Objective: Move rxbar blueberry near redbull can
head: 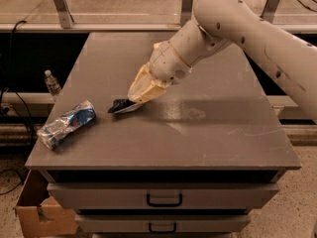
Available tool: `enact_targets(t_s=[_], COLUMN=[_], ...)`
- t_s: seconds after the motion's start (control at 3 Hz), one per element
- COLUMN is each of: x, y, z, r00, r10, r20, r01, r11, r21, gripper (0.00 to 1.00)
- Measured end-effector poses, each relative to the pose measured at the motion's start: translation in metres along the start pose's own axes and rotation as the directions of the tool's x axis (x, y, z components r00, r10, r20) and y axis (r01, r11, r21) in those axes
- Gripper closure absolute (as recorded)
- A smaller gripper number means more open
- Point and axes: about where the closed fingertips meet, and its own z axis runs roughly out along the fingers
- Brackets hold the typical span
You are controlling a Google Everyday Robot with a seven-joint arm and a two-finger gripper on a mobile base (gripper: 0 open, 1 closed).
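The rxbar blueberry (pixel 120 105) is a small dark navy wrapper that sticks out to the left from the tips of my gripper (pixel 133 100), just above the grey table top (pixel 208 138) left of its middle. The gripper is shut on the bar's right end, and its pale fingers (pixel 143 88) hide the rest. The redbull can (pixel 67 124), dented silver and blue, lies on its side near the table's front left corner, a short way to the left of the bar and below it in the picture.
A pale yellow sponge (pixel 159 45) peeks out behind my arm. A small water bottle (pixel 51 82) stands on a grey ledge at the left. A cardboard box (pixel 42 216) sits at the lower left. Drawers (pixel 163 198) with handles are under the table top.
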Motion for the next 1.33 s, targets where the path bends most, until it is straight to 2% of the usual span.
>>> enact_targets(t_s=[0.33,0.67,1.33], x=[-0.0095,-0.01,-0.0119], y=[0.0058,0.0056,0.0057], z=[0.0074,0.0088,0.0124], r00=[1.0,1.0,1.0], r10=[0.011,0.009,0.006], r20=[0.025,0.025,0.027], r01=[-0.011,-0.009,-0.006], r11=[0.9998,0.9998,0.9997], r21=[-0.014,-0.016,-0.022], gripper=[1.0,0.82,0.35])
